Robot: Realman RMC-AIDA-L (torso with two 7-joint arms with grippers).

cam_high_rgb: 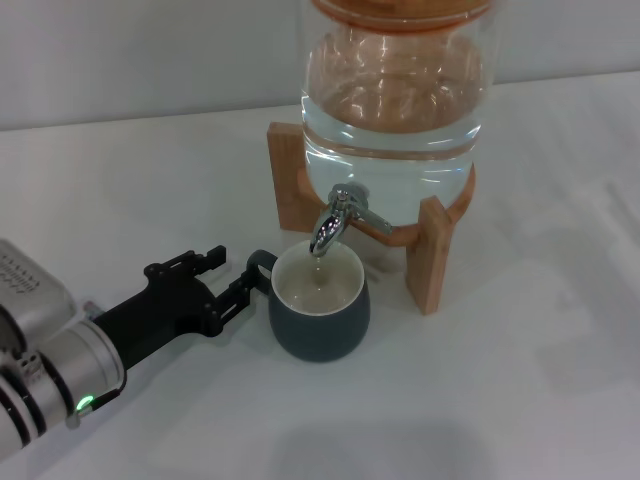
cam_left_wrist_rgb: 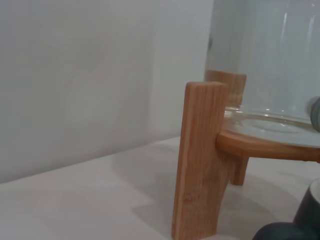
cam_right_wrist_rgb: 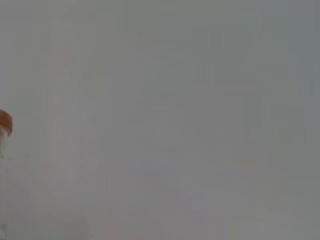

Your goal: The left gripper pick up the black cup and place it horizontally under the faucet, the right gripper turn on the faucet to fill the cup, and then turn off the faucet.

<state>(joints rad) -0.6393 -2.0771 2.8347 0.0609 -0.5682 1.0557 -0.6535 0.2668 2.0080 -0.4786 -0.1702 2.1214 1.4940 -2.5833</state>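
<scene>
The cup (cam_high_rgb: 320, 312) is set upright under the faucet (cam_high_rgb: 335, 222); its handle is beside the open left gripper (cam_high_rgb: 243, 282).

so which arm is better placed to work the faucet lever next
Left, judging by position only: the left gripper sits at the black cup handle, just below the faucet. The right gripper is out of view.

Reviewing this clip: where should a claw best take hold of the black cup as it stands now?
By its loop handle, coming from the robot's left, where the left claw sits. The black cup stands upright under the faucet, blocking a grip from above.
</scene>
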